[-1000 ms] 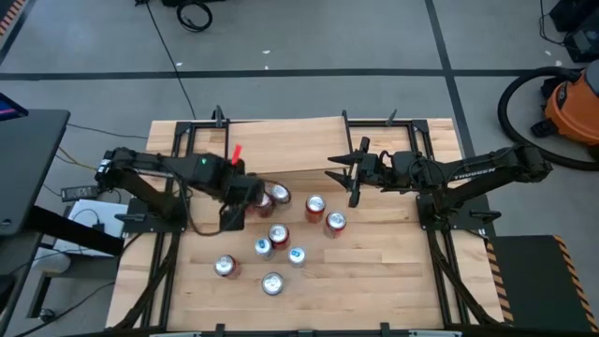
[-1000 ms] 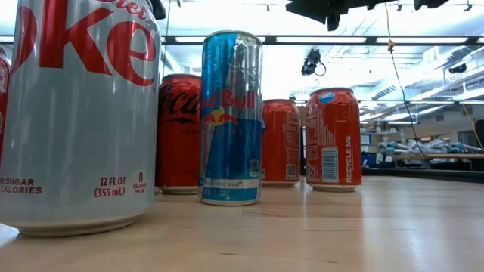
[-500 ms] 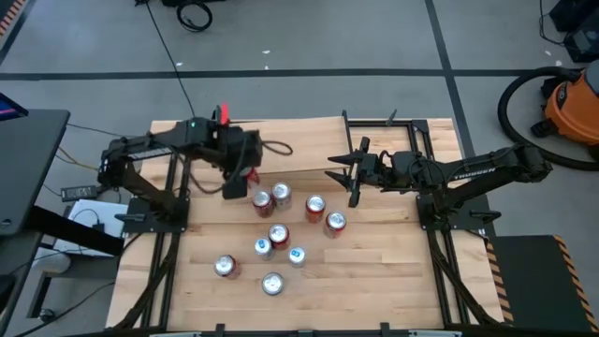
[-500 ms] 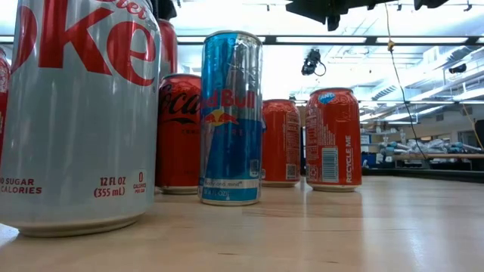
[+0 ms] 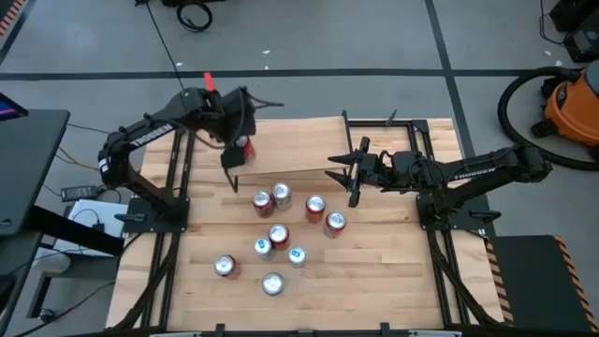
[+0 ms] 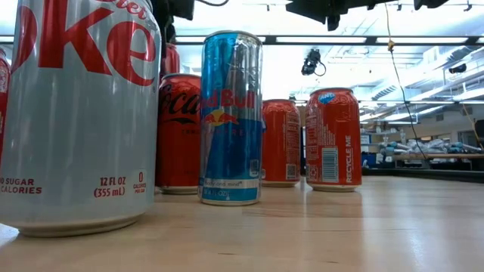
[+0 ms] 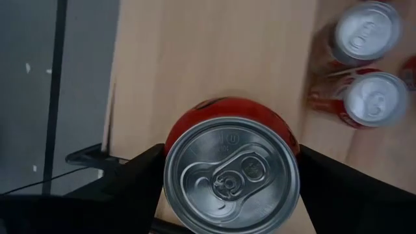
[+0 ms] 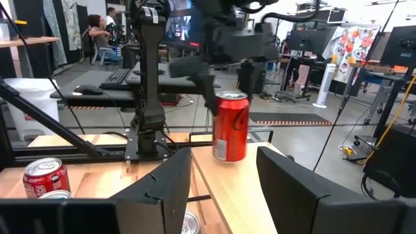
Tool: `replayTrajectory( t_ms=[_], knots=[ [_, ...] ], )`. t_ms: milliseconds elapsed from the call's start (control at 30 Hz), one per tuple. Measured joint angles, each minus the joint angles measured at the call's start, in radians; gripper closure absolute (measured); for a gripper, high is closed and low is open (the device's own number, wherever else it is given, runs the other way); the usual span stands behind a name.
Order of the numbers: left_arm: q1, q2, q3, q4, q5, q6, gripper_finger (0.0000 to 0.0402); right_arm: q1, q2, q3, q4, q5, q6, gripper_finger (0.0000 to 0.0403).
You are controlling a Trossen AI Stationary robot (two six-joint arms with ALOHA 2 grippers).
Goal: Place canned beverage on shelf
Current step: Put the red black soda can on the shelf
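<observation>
Wooden desk fills the middle of the high view, black frame rails along both sides. At its far edge sits the shelf, a light-wood board on thin black legs, nothing resting on its top. Left arm reaches in over the shelf's left end; left claw pinches a red can between its two fingers, one on each side of the can body, can upright with its silver lid and pull tab facing the wrist camera. From the right wrist view the same can hangs just above the board, its base seeming not quite down on the wood; contact cannot be told for sure. Right arm waits over the shelf's right part, right claw pointing toward the left arm, fingers spread with nothing between them. On the desk in front of the shelf stands a loose cluster of cans, nine counted from above, red and silver tops mixed. In the low view a big silver cola can stands nearest, then a slim blue energy-drink can, with red cans behind.
</observation>
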Motion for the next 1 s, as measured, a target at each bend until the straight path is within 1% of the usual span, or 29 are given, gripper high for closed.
replayTrajectory(
  t_ms=[233,367,467,633,733,900,1000],
  knots=[
    [0.146,0.001,0.000,0.090,0.100,0.119,0.0095,-0.015,0.001,0.000,0.015,-0.028,0.005,0.0218],
    [0.201,0.036,0.001,0.094,0.114,0.145,0.0095,-0.018,0.009,0.000,0.023,-0.033,0.006,0.0218],
    [0.217,0.087,0.033,0.085,0.127,0.150,0.0095,-0.023,0.023,0.000,0.048,-0.034,-0.006,0.0218],
    [0.234,0.200,0.180,-0.010,0.130,0.174,0.0095,-0.037,0.034,0.000,0.052,-0.037,-0.008,0.0218],
    [0.249,0.229,0.249,0.004,0.142,0.173,0.0095,-0.037,0.034,0.000,0.042,-0.054,-0.004,0.0218],
    [0.272,0.227,0.266,-0.050,0.150,0.169,0.0095,-0.034,0.034,0.000,0.030,-0.063,-0.003,0.0218],
    [0.289,0.228,0.265,-0.044,0.151,0.169,0.0095,-0.034,0.034,0.000,0.035,-0.063,-0.003,0.0218]
  ],
)
